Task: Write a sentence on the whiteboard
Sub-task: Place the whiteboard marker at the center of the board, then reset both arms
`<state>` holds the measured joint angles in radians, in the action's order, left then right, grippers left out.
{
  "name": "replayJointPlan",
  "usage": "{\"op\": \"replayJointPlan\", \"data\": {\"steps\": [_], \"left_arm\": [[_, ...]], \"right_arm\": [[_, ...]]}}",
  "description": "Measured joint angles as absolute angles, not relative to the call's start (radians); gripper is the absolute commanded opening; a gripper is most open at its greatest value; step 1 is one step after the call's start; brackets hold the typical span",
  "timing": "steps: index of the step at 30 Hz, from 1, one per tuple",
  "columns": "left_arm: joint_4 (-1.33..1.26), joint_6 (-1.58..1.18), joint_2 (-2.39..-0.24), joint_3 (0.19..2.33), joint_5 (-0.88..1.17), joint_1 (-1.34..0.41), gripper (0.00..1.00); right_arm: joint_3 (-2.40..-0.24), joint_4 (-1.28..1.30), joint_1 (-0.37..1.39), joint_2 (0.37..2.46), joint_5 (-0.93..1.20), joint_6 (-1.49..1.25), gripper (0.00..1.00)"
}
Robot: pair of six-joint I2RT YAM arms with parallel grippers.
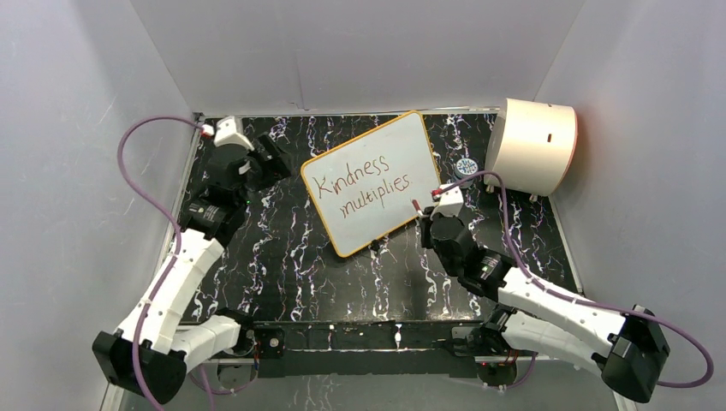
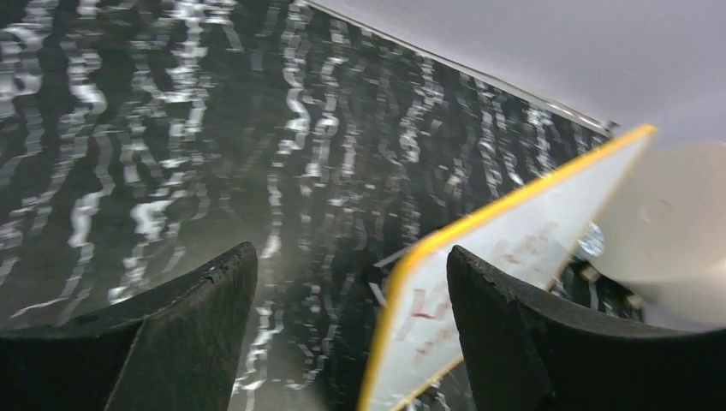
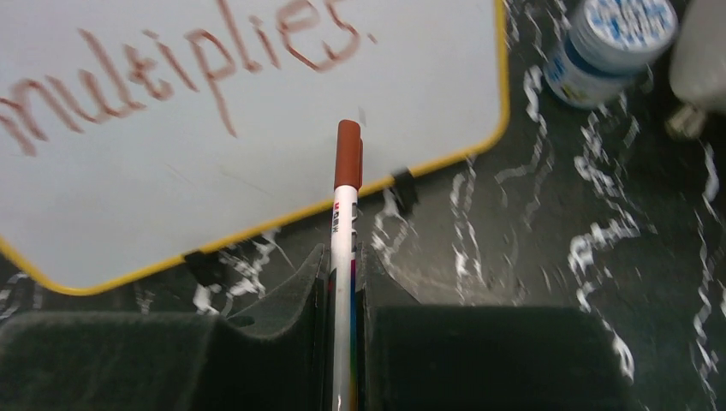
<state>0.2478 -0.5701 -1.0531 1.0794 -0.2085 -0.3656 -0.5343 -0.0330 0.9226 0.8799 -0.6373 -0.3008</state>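
The whiteboard (image 1: 372,181), white with an orange-yellow rim, lies tilted on the black marbled mat. The sentence (image 1: 360,184) on it is dark red handwriting in two slanted lines, "Kindness multiplies". My right gripper (image 3: 344,265) is shut on a white marker (image 3: 345,223). The marker's brown-red end (image 3: 348,154) points over the whiteboard (image 3: 214,171) near its lower edge, below "multiplies" (image 3: 188,68). My left gripper (image 2: 351,265) is open by the board's left corner, with nothing between its fingers (image 2: 188,334). The whiteboard's rim (image 2: 479,224) shows just ahead of them.
A cream half-cylinder drum (image 1: 535,145) stands at the back right of the mat. A small round jar with a blue-and-white label (image 1: 466,166) sits between the drum and the board. Grey walls close in the mat (image 1: 282,265) on three sides.
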Motion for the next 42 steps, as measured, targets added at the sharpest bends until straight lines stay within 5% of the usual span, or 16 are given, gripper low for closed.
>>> {"op": "replayJointPlan", "data": {"steps": [14, 24, 29, 32, 42], "left_arm": [[0.257, -0.434, -0.698, 0.719, -0.237, -0.258, 0.86], [0.274, -0.366, -0.447, 0.638, -0.2, -0.258, 0.86], [0.304, -0.351, -0.356, 0.636, -0.203, -0.258, 0.86], [0.323, -0.352, -0.318, 0.636, -0.208, -0.258, 0.86], [0.43, -0.363, -0.295, 0.677, -0.231, -0.258, 0.86]], "right_arm": [[-0.478, 0.313, 0.81, 1.032, -0.762, -0.756, 0.01], [-0.42, 0.287, 0.809, 1.072, -0.762, -0.891, 0.53], [-0.413, 0.359, 0.807, 0.967, -0.745, -0.886, 0.69], [-0.422, 0.422, 0.807, 0.84, -0.75, -0.862, 0.98], [-0.672, 0.629, 0.807, 0.531, -0.812, -0.683, 0.99]]}}
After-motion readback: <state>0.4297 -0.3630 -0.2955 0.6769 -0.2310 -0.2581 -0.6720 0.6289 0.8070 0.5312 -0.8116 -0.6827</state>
